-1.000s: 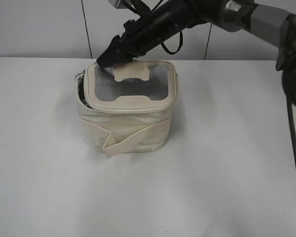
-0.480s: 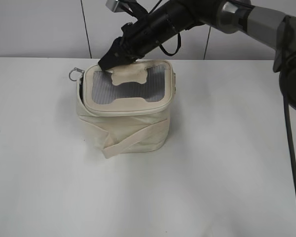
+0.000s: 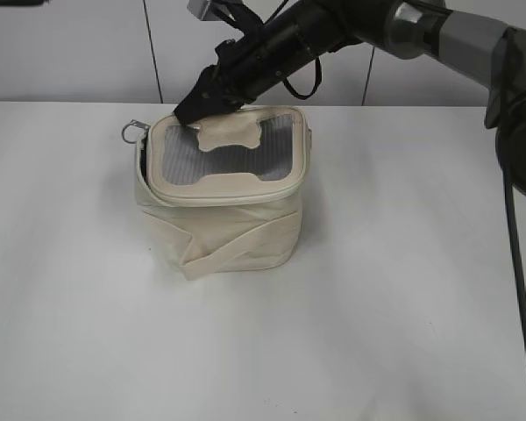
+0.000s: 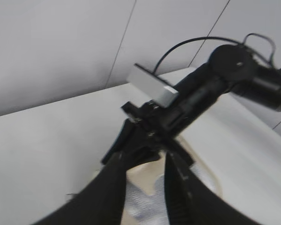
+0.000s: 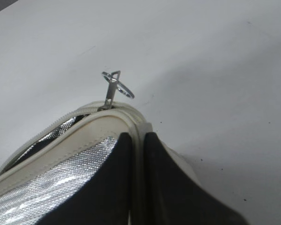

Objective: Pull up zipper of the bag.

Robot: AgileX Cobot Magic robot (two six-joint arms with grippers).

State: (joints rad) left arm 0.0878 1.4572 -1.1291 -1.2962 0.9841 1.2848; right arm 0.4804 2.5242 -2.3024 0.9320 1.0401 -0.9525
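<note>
Zipper (image 5: 61, 123) looked no more closed than a second before; ring pull (image 3: 133, 130) sat at the back-left corner of the bag (image 3: 223, 189) mid-table. Right gripper (image 5: 134, 140) stayed pinched on the lid rim. Left gripper (image 4: 145, 187) hung open, holding nothing.

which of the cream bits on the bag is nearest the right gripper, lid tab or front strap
The lid tab: it lies on the grey mesh top right beside the right gripper, while the front strap runs across the bag's front, lower down.

I see a big white surface (image 3: 394, 289). Behind it stands a pale grey wall (image 3: 70, 53) with thin dark lines running up it. The light is soft.
</note>
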